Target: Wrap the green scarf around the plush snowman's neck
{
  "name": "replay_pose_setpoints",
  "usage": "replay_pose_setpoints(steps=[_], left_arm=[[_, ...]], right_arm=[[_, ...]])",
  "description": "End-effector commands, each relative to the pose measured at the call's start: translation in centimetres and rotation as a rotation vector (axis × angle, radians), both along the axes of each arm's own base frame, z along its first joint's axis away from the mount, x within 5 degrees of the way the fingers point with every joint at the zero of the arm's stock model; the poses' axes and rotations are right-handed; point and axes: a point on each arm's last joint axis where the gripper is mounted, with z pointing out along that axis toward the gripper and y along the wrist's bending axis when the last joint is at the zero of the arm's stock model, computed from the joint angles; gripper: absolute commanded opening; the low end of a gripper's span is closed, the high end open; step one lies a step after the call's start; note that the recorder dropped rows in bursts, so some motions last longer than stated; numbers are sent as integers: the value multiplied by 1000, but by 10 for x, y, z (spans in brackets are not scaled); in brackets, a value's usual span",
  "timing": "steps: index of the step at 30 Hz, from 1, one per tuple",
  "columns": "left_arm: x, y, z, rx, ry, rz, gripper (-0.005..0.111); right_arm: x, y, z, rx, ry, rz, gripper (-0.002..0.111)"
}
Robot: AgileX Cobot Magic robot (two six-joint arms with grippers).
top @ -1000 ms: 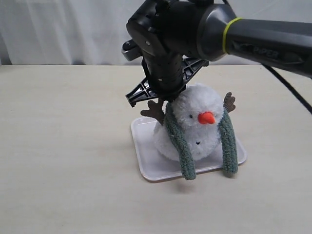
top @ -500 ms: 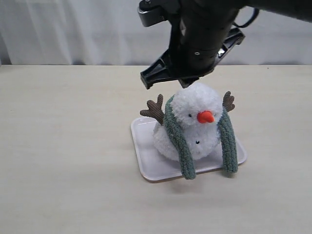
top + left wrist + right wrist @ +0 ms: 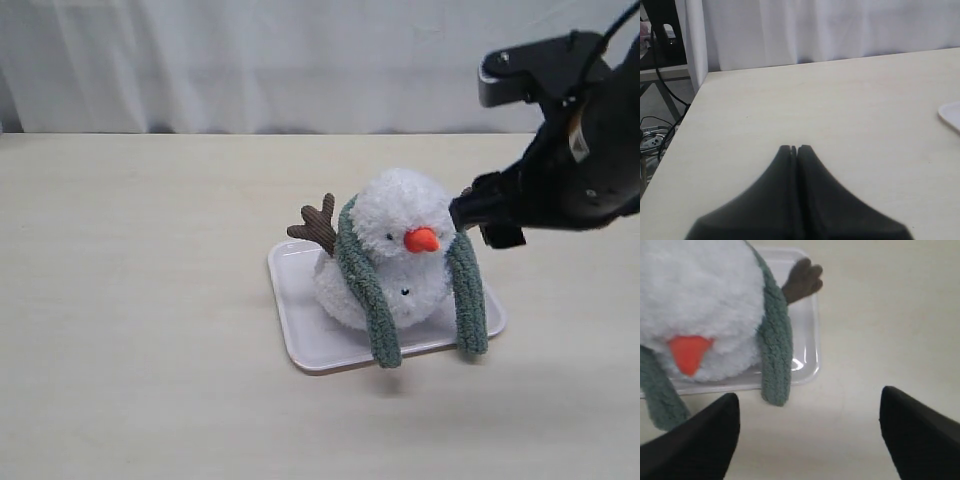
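Observation:
The plush snowman (image 3: 400, 215) sits on a white tray (image 3: 300, 335), white and fluffy, with an orange nose (image 3: 422, 240). The green scarf (image 3: 365, 290) lies around the back of its neck, and both ends hang down its front; the other end (image 3: 468, 300) reaches the tray's edge. My right arm (image 3: 570, 170) hovers just right of the snowman's head. In the right wrist view my right gripper (image 3: 809, 394) is open over bare table, with the scarf (image 3: 776, 350) and snowman (image 3: 700, 295) beyond it. My left gripper (image 3: 794, 148) is shut and holds nothing, far from the snowman.
A brown twig arm (image 3: 318, 224) sticks out on the snowman's left side. A white curtain hangs behind the beige table (image 3: 130, 300). In the left wrist view a table corner (image 3: 707, 75) and a bit of the tray (image 3: 951, 114) show.
My right arm has left its place over the snowman's head and moved to the right and higher. The scarf stays draped on the snowman.

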Motion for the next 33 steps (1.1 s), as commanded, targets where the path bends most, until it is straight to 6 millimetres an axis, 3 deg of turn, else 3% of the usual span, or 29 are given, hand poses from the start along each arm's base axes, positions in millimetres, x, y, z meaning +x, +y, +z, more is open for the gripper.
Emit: replay_pose_setpoints(steps=[1,4,14,18,22,24,33], left_arm=[[0,0,0,-6,-12,4,0],[0,0,0,-6,-12,4,0],[0,0,0,-6,-12,4,0],[0,0,0,-6,-12,4,0],[0,0,0,-6,-12,4,0],[0,0,0,-6,-12,4,0],[0,0,0,-6,-12,4,0]], right_arm=[[5,-14,-43,30,28,-15,74],[11,-17,-71,71,12,4,70],[42,-3,-130,129,14,82,64],[46,0,-145,130,39,90,48],[46,0,-145,132,36,92,15],[46,0,-139,151,20,68,4],[26,-4,-97,254,7,-34,4]])
